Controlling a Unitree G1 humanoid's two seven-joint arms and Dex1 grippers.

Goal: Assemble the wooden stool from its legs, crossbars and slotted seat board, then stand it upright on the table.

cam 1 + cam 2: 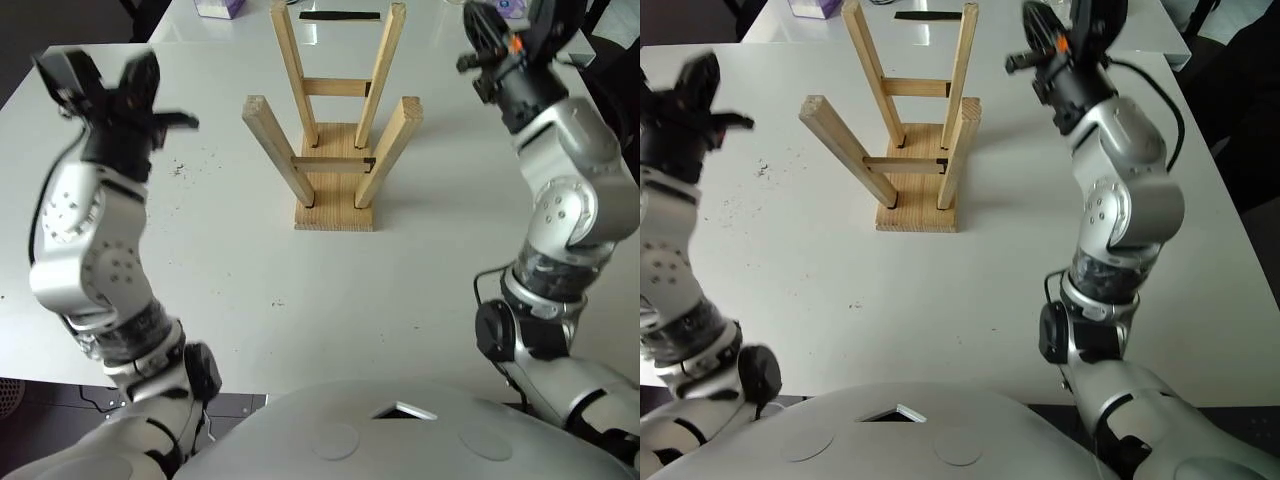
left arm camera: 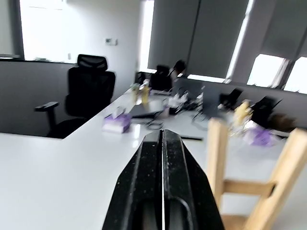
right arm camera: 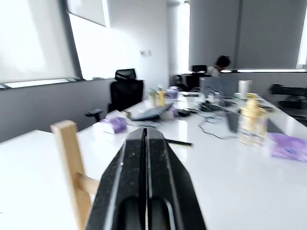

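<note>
White surface (image 1: 200, 300) in an office room carries the work; the left pincer (image 2: 163, 136) is clenched, its two black fingers (image 2: 144, 172) pressed flat together with only a thin seam between them, and it grasps nothing; it is held up above the left edge of the surface, well apart from the stool (image 1: 335, 160); the right pincer (image 3: 146, 132) is likewise clenched on nothing, fingers (image 3: 165, 191) meeting along a thin line, raised near the far right corner of the surface, also apart from the stool.

Between the two arms, towards the far edge and about midway across, the stool stands upside down; its seat board (image 1: 335, 217) lies flat on the surface and the four legs (image 1: 280, 150) rise from it, splaying outward; crossbars (image 1: 335, 87) join the legs in pairs.

Dark specks (image 1: 180, 168) are scattered on the surface between the stool and the left edge; a purple tissue box (image 1: 220, 8) and a black strip (image 1: 340, 15) lie at the far edge; a black office chair (image 2: 88, 93) stands beyond the surface; a bottle (image 3: 252, 120) stands on a farther desk.
</note>
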